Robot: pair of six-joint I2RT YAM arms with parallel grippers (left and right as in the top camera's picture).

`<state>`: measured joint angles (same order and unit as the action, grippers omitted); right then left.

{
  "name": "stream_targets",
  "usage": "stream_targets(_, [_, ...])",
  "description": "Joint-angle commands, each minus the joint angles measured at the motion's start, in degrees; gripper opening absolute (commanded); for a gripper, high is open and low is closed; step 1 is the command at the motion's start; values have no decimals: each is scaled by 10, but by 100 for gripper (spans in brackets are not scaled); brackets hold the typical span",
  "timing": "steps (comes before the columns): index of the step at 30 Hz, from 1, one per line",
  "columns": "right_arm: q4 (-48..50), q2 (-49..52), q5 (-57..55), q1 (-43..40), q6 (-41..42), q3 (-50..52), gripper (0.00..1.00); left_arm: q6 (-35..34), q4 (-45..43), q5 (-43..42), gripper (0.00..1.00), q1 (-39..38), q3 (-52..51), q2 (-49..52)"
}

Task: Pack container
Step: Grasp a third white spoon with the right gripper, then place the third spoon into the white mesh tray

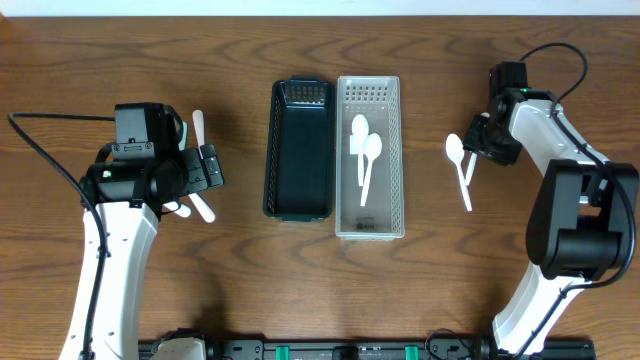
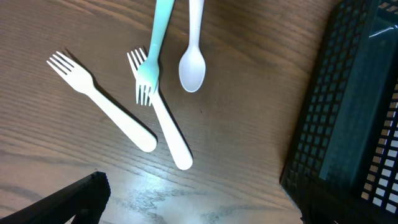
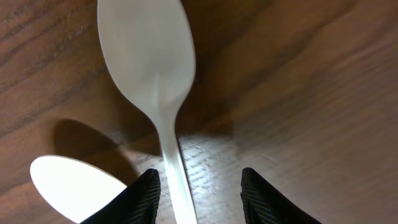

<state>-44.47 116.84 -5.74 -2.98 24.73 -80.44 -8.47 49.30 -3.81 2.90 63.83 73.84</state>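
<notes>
A black basket and a clear basket stand side by side mid-table. The clear one holds two white spoons. Two more white spoons lie on the table to its right. My right gripper is open low over them. In the right wrist view its fingers straddle one spoon's handle, with the second spoon's bowl at the left. My left gripper is open and empty. In the left wrist view it sits above two white forks, a teal fork and a white spoon.
The black basket's mesh wall is close on the right of the left gripper. Cables run from both arms along the table's left and right sides. The table's near edge carries the arm bases.
</notes>
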Motion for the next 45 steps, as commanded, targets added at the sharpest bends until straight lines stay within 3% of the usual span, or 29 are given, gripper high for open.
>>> stream_targets(1, [11, 21, 15, 3, -6, -1, 45, 12, 2, 11, 98, 0, 11, 3])
stream_targets(6, [25, 35, 14, 3, -6, -1, 37, 12, 2, 11, 98, 0, 11, 3])
stream_targets(9, [25, 43, 14, 1, -6, -1, 20, 12, 2, 11, 98, 0, 11, 3])
stream_targets(14, [14, 50, 14, 0, -6, -1, 1, 12, 2, 11, 98, 0, 11, 3])
stream_targets(19, [-10, 9, -3, 0, -13, -13, 1, 12, 2, 11, 98, 0, 11, 3])
stream_targets(26, [-62, -150, 37, 22, -17, -62, 1, 12, 2, 11, 98, 0, 11, 3])
stream_targets(33, [-79, -231, 72, 159, 6, -59, 1, 12, 2, 11, 98, 0, 11, 3])
stream_targets(41, [-63, -129, 16, 295, 96, -43, 1, 12, 2, 11, 98, 0, 11, 3])
stream_targets(42, [-56, -110, 11, 304, 106, -43, 7, 12, 2, 11, 98, 0, 11, 3])
stream_targets(43, [-49, -98, 13, 309, 106, -43, 19, 12, 2, 11, 98, 0, 11, 3])
stream_targets(44, [-40, -83, 17, 313, 104, -43, 38, 12, 2, 11, 98, 0, 11, 3])
stream_targets(45, [-33, -73, 26, 317, 97, -43, 43, 12, 2, 11, 98, 0, 11, 3])
